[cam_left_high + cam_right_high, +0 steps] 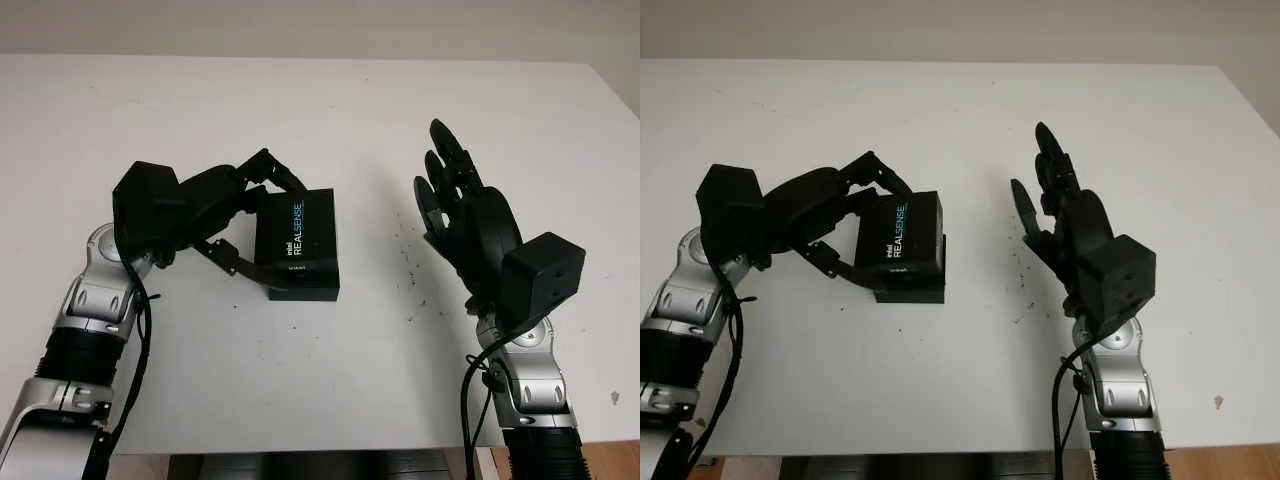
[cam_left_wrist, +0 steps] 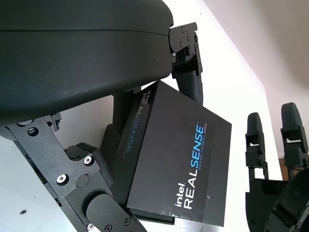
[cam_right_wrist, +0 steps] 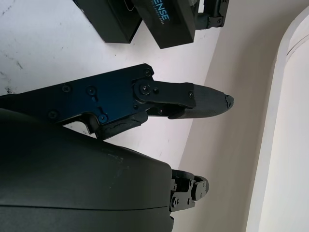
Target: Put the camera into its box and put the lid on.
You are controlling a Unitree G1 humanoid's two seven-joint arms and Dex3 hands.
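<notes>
Lid: I see the black lid (image 1: 297, 235), matte card with "intel REALSENSE" printed in white and blue, tilted over the box and not seated square on it.
Box: the black box base (image 1: 305, 285) lies on the table left of centre, its near edge and right side showing under the lid.
Left hand: my left hand (image 1: 240, 215) is closed on the lid, one finger over its far edge, the others at its near left side.
Right hand: my right hand (image 1: 455, 200) is open, well apart to the right of the box, above the table, holding nothing.
Table: white, smooth table (image 1: 330, 120), with small dark specks (image 1: 410, 255) between box and right hand; its near edge runs along the bottom of the head views.
Room: pale wall behind the table's far edge.
Left wrist view: it gives me the lid's side lettering close up, with the right hand's fingers (image 2: 253, 145) beyond.
Right wrist view: here I get lid and base as two separate dark blocks, lid (image 3: 166, 19) beside base (image 3: 106, 17).
</notes>
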